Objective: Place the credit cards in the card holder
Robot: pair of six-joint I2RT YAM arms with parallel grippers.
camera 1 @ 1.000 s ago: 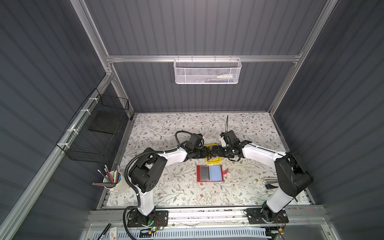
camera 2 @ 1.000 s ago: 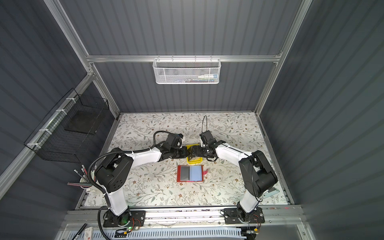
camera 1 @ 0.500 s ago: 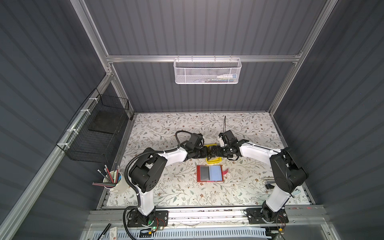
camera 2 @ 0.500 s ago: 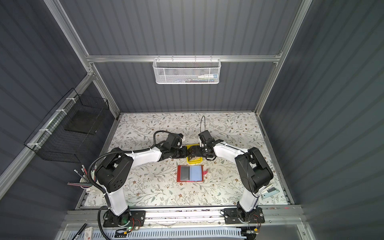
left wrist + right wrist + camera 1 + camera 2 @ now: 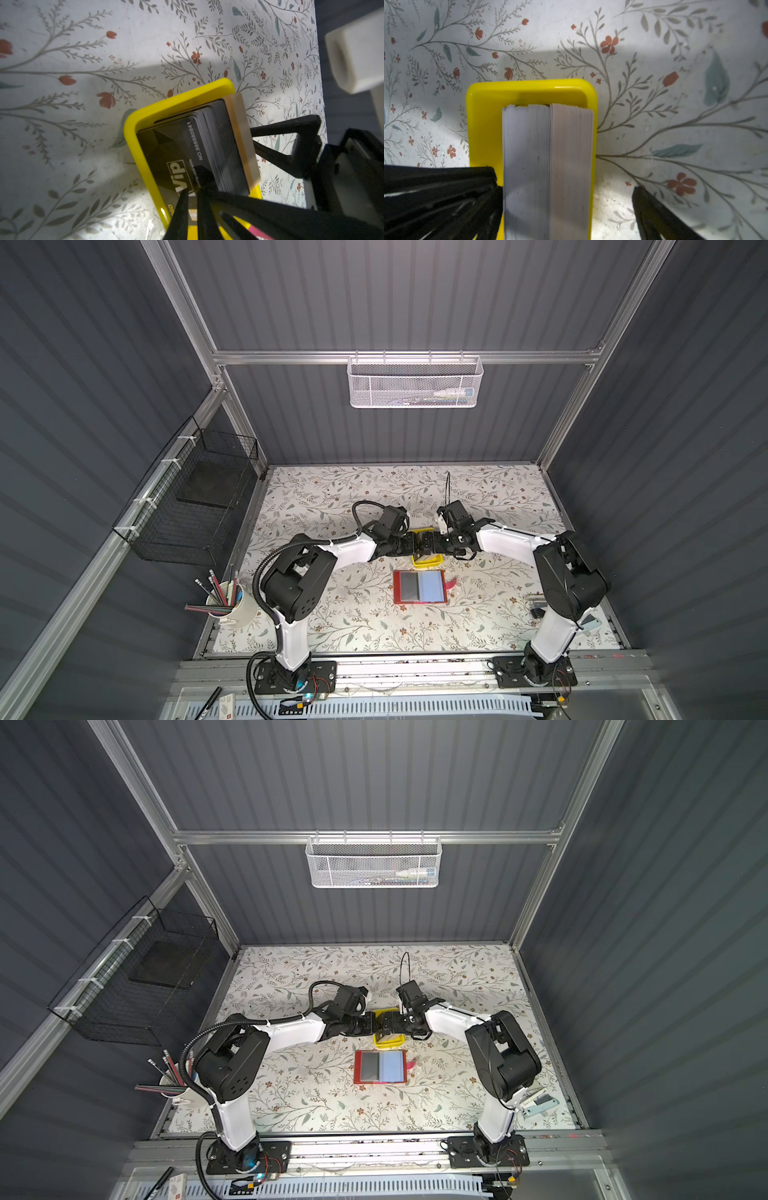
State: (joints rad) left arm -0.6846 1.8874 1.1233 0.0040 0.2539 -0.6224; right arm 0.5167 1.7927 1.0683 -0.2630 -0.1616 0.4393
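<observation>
A yellow tray (image 5: 428, 561) (image 5: 133, 133) (image 5: 483, 124) holds a stack of credit cards (image 5: 548, 162) standing on edge, grey and tan from above. The black VIP card (image 5: 176, 166) leans at the front of the stack. My left gripper (image 5: 192, 199) (image 5: 419, 546) is shut in front of it, both fingers together. My right gripper (image 5: 566, 207) (image 5: 434, 547) is open and straddles the stack from the other side, one finger (image 5: 446, 197) against the cards. The red card holder (image 5: 419, 587) (image 5: 379, 1067) lies open nearer the front, with a grey and a light blue card inside.
A pencil cup (image 5: 230, 605) stands at the front left. A black wire basket (image 5: 195, 506) hangs on the left wall and a white mesh basket (image 5: 415, 381) on the back rail. Small office items (image 5: 538, 1102) lie at the front right edge.
The right arm has edged a little to the left, bringing its open gripper closer over the tray. The left arm and the card holder have not moved.
</observation>
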